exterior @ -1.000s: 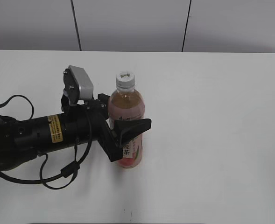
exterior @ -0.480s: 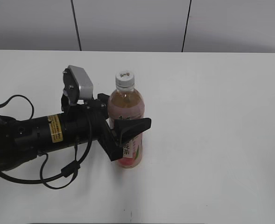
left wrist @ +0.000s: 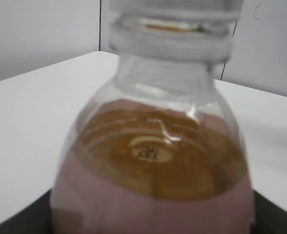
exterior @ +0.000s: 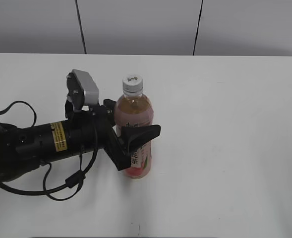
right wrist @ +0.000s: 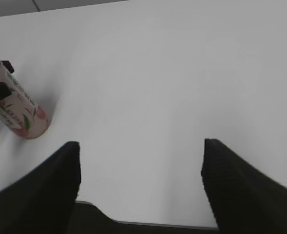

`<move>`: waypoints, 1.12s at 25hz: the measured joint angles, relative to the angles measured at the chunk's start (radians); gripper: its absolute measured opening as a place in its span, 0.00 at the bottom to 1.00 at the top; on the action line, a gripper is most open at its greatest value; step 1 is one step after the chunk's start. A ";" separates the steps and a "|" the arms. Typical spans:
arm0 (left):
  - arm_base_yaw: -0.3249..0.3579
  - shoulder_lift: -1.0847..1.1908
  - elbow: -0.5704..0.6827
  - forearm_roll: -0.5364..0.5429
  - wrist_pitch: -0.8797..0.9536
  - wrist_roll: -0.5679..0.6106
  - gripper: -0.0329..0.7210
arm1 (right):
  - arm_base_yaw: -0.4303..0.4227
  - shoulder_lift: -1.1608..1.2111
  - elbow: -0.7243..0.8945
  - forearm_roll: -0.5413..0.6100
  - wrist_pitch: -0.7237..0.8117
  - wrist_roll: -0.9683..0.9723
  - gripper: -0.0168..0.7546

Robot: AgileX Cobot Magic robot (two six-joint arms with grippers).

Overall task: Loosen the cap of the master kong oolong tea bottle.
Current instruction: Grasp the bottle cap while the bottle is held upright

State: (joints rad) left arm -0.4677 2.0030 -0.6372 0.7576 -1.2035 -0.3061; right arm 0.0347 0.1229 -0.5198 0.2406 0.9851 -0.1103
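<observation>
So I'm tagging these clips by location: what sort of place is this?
Probably a robot lab or test bench, not a home: a bare white table, plain grey wall panels behind, and only a slim clear plastic bottle of amber-pink tea clamped in the left black gripper.

White table (exterior: 235, 148) before grey panelled wall (exterior: 136, 25).

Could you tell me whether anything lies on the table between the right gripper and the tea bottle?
Nothing: in the right wrist view, only bare white table stretches from the open right gripper to the master kong oolong tea bottle at the far left.
</observation>
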 joint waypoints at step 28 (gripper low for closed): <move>0.000 0.000 0.000 -0.001 -0.005 0.000 0.63 | 0.336 1.583 -1.141 0.122 0.204 -0.502 0.63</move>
State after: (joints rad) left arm -0.4677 2.0030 -0.6372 0.7568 -1.2089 -0.3061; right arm 0.3705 1.7060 -1.6611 0.3624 1.1888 -0.6124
